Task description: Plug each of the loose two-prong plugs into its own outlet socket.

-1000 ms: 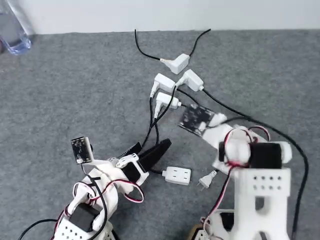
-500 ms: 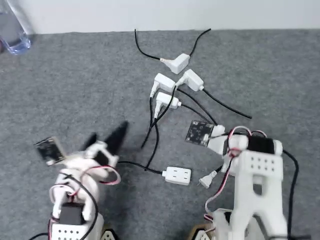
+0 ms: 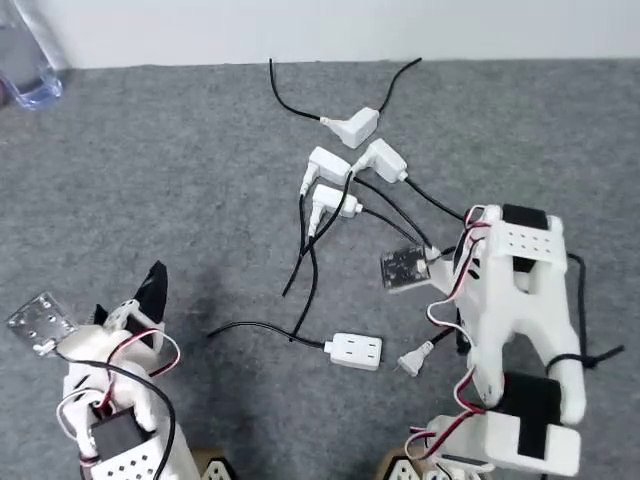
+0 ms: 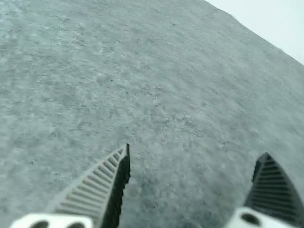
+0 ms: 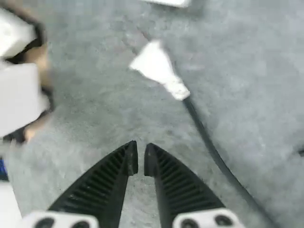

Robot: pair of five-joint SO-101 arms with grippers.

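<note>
Grey carpet [image 3: 150,180] bears loose plug [image 3: 413,360]; left fingers [image 4: 107,190] spread, right fingers [image 5: 114,175] pressed together (barely a gap).

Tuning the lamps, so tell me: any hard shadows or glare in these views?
High view: even, diffuse light, no glare; one faint soft shadow on the mat beside the left arm. Left wrist view: mat evenly lit, a little darker near the left tool. Right wrist view: the plug reads bright against the mat, no hard shadow.
</note>
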